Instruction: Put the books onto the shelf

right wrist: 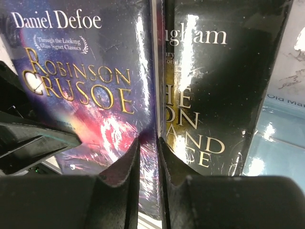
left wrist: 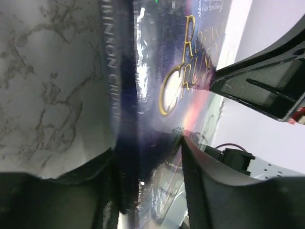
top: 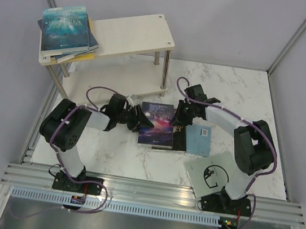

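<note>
Right wrist view: right jaws pinch the open edge of a purple book (right wrist: 86, 95), Robinson Crusoe, lying flat mid-counter (top: 241, 93) on white marble. Left jaws straddle the same book's spine from the opposite side, one finger over the cover; whether they press it cannot be told. A black book (right wrist: 214, 86) lies partly under it, then a pale blue book (top: 198, 139), with a grey book (top: 213, 171) nearer the right arm's base. At the far left, the wooden shelf (top: 136, 32) carries a stack of books (top: 66, 25) on its left end.
</note>
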`<action>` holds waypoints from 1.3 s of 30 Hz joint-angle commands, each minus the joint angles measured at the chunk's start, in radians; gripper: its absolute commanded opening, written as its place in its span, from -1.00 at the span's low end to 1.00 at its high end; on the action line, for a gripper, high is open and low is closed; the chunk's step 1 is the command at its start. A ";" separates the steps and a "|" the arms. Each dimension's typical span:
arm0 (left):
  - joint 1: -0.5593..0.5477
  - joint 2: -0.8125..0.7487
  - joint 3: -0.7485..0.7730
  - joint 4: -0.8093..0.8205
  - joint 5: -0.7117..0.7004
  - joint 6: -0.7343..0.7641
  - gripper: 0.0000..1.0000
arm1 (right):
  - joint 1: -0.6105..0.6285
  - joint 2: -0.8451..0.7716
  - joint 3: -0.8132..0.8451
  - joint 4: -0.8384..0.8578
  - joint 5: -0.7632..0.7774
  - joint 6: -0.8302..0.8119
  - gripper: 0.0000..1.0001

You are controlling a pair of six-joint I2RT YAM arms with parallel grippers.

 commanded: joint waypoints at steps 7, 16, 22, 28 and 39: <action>-0.002 -0.120 -0.069 0.277 0.103 -0.190 -0.94 | 0.036 0.072 -0.156 0.023 -0.065 -0.028 -0.69; -0.003 -0.333 -0.195 0.336 0.047 -0.304 -0.95 | 0.034 -0.145 -0.208 0.037 -0.141 -0.045 0.48; -0.003 -0.558 -0.243 0.270 -0.038 -0.370 -0.95 | 0.034 -0.259 -0.252 0.080 -0.248 0.016 0.63; -0.003 -0.724 -0.257 0.272 -0.111 -0.464 -0.95 | 0.034 -0.362 -0.274 0.131 -0.329 0.108 0.66; -0.003 -0.936 -0.303 0.299 -0.231 -0.591 -0.95 | 0.034 -0.521 -0.357 0.421 -0.458 0.405 0.07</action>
